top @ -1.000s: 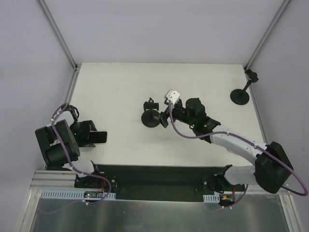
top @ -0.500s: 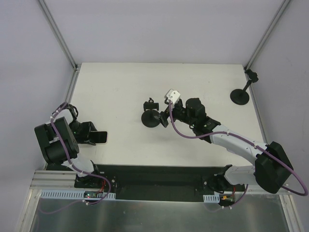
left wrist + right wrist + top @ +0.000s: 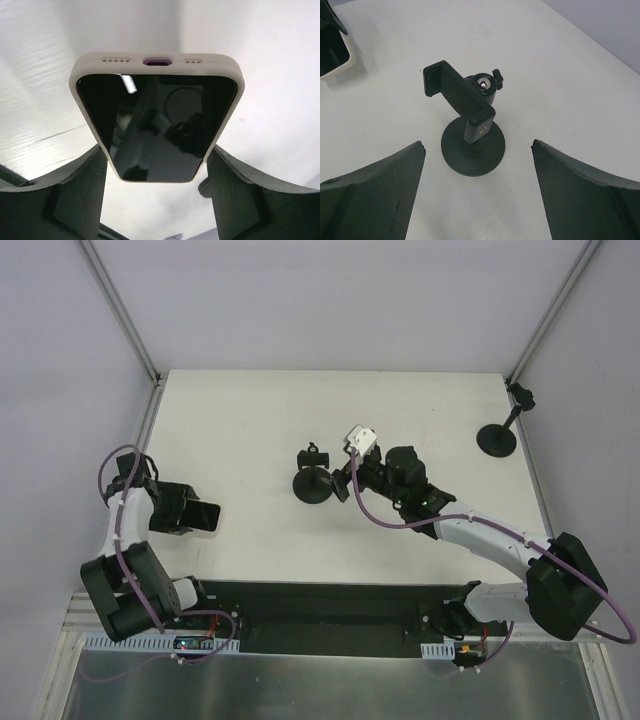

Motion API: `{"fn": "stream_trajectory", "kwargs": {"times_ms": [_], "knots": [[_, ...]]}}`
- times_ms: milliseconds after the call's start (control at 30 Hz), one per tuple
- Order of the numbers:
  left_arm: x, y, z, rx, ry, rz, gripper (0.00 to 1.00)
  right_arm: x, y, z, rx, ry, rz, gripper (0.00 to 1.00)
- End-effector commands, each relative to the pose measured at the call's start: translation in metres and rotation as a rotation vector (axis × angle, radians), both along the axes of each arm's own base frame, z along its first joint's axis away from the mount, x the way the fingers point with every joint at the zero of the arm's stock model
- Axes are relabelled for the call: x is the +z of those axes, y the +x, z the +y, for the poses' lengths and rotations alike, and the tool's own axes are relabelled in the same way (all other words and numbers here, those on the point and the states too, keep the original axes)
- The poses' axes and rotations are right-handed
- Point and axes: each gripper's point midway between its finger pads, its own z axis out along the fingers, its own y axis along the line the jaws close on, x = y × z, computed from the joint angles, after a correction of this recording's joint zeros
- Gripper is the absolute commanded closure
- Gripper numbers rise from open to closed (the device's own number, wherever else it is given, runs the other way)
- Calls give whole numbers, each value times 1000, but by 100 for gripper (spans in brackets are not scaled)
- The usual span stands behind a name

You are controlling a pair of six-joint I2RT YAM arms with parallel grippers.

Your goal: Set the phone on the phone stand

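Note:
The phone (image 3: 157, 110) has a dark screen and a beige case. My left gripper (image 3: 157, 150) is shut on its near end, one finger against each long side. In the top view the phone (image 3: 203, 515) is at the table's left, at the tip of my left gripper (image 3: 188, 512). The black phone stand (image 3: 313, 480) has a round base and a clamp on a ball joint, mid-table. In the right wrist view the stand (image 3: 472, 145) sits just ahead of my right gripper (image 3: 477, 144), which is open and empty. My right gripper (image 3: 342, 483) is just right of the stand.
A second black stand (image 3: 497, 436) with a thin arm stands at the table's far right edge. The phone's corner shows at the top left of the right wrist view (image 3: 345, 67). Metal frame posts rise at the table's back corners.
My left arm has swung its elbow down toward the base, and the wrist now reaches in from the left. The phone has been lifted off the table. The right arm has barely moved.

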Motion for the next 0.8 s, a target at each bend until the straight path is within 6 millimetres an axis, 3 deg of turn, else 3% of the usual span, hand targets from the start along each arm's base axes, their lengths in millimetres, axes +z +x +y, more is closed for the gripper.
{"fn": "stream_trajectory", "kwargs": {"times_ms": [0, 100, 133, 200, 267, 300, 367, 400, 467, 567, 700, 767], "knots": [[66, 32, -7, -244, 149, -322, 100, 35, 7, -3, -65, 97, -67, 9], [110, 48, -25, -396, 229, -555, 100, 40, 13, -11, -133, 107, -76, 9], [138, 59, -30, -442, 281, -704, 100, 41, 13, -12, -138, 110, -77, 9], [171, 60, -67, -593, 251, -885, 100, 46, 9, -11, -135, 125, -88, 9], [212, 62, -88, -671, 307, -1032, 100, 52, 6, -11, -130, 145, -102, 9], [225, 59, -111, -740, 292, -1084, 100, 55, 2, -11, -122, 154, -110, 9], [259, 58, -129, -799, 300, -1176, 100, 58, -2, -9, -111, 163, -119, 9], [268, 58, -134, -816, 299, -1201, 100, 63, -6, -8, -102, 174, -127, 9], [293, 53, -166, -922, 259, -1290, 100, 71, -13, -3, -67, 195, -132, 9], [310, 45, -204, -1081, 223, -1365, 100, 83, -28, 5, -10, 234, -125, 9], [315, 33, -240, -1287, 233, -1431, 100, 108, -40, 2, 18, 306, -95, 4], [311, 29, -252, -1383, 237, -1439, 100, 109, -41, -3, -5, 307, -17, 3]]}}
